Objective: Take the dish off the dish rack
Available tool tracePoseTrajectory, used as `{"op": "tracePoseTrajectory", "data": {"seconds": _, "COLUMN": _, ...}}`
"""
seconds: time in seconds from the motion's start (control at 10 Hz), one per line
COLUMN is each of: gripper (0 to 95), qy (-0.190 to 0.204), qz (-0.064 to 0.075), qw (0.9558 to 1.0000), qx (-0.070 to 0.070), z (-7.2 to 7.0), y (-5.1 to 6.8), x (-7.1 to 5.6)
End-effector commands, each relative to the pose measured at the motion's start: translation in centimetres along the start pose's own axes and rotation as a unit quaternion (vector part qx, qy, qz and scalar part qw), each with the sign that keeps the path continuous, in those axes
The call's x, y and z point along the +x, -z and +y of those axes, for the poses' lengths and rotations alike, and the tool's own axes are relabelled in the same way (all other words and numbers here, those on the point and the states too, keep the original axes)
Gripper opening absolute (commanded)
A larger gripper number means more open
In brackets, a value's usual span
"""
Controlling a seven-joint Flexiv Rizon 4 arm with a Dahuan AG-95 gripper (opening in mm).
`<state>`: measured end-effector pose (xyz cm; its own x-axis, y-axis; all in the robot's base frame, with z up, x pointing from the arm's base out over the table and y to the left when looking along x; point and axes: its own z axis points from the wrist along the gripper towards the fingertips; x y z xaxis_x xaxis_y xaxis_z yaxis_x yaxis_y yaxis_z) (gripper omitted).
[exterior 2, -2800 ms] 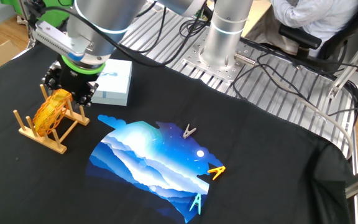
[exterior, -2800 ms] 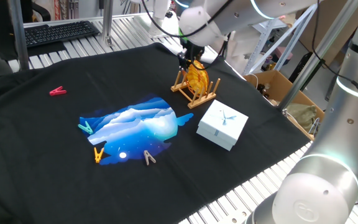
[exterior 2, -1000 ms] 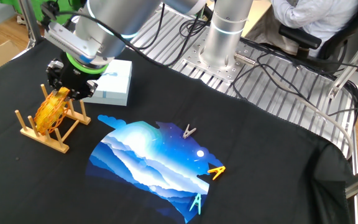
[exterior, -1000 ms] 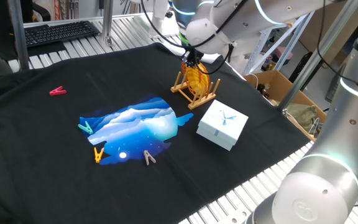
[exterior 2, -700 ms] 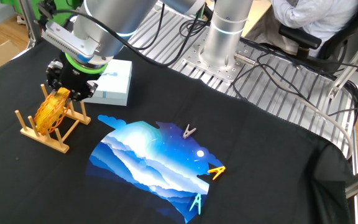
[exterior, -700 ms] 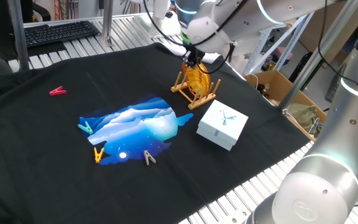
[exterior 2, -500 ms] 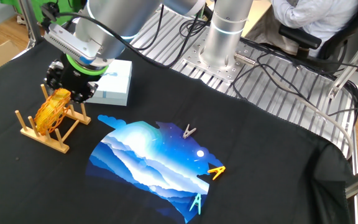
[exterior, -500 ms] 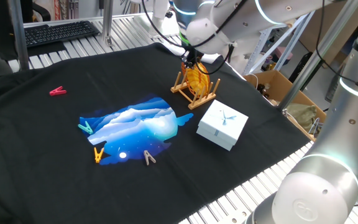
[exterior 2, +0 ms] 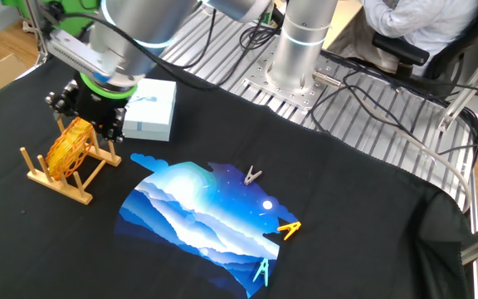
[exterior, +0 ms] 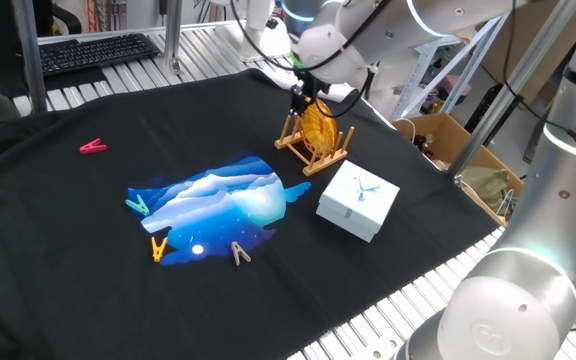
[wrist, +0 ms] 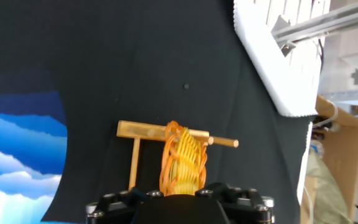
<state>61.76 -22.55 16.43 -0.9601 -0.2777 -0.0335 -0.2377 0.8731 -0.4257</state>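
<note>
The dish (exterior 2: 67, 148), a round orange-yellow wicker plate, stands on edge between the pegs of the small wooden dish rack (exterior 2: 55, 178). My gripper (exterior 2: 85, 119) is at the dish's upper rim, its jaws apart on either side of it. In the other fixed view the dish (exterior: 317, 126) stands in the rack (exterior: 313, 148) with the gripper (exterior: 305, 100) at its top left. The hand view looks down the edge-on dish (wrist: 182, 162) onto the rack's bar (wrist: 143, 130). The fingertips themselves are hidden there.
A white square box (exterior: 358, 200) lies beside the rack, towards the table's front edge. A blue printed patch (exterior: 218, 205) is on the black cloth, with coloured clothespins (exterior: 158, 246) around it and a pink one (exterior: 92, 146) further off. The table's edge is just beyond the rack.
The hand has turned about its own axis over the dish's top and now spreads wider across it. The dish and the rack have not moved.
</note>
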Motion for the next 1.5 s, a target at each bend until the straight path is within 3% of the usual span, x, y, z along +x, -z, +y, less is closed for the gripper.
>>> {"op": "tracePoseTrajectory", "data": {"seconds": 0.1, "gripper": 95.0, "qy": -0.003, "qz": 0.002, "qw": 0.9998, "qx": -0.017, "z": -0.1, "y": -0.5, "x": 0.0}}
{"op": "tracePoseTrajectory", "data": {"seconds": 0.2, "gripper": 76.0, "qy": -0.003, "qz": 0.004, "qw": 0.9998, "qx": -0.022, "z": -0.1, "y": -0.6, "x": -0.1}}
{"op": "tracePoseTrajectory", "data": {"seconds": 0.7, "gripper": 76.0, "qy": -0.005, "qz": -0.001, "qw": 0.9993, "qx": -0.038, "z": -0.1, "y": -1.9, "x": -0.4}}
{"op": "tracePoseTrajectory", "data": {"seconds": 0.8, "gripper": 38.0, "qy": -0.006, "qz": -0.003, "qw": 0.9988, "qx": -0.048, "z": -0.1, "y": -1.9, "x": -0.4}}
{"op": "tracePoseTrajectory", "data": {"seconds": 0.9, "gripper": 19.0, "qy": -0.008, "qz": -0.006, "qw": 0.9982, "qx": -0.059, "z": -0.1, "y": -1.9, "x": -0.3}}
{"op": "tracePoseTrajectory", "data": {"seconds": 1.0, "gripper": 0.0, "qy": -0.008, "qz": -0.006, "qw": 0.9983, "qx": -0.058, "z": -0.1, "y": -1.9, "x": -0.3}}
{"op": "tracePoseTrajectory", "data": {"seconds": 1.5, "gripper": 0.0, "qy": -0.008, "qz": -0.01, "qw": 0.9984, "qx": -0.056, "z": -0.1, "y": -1.9, "x": -0.3}}
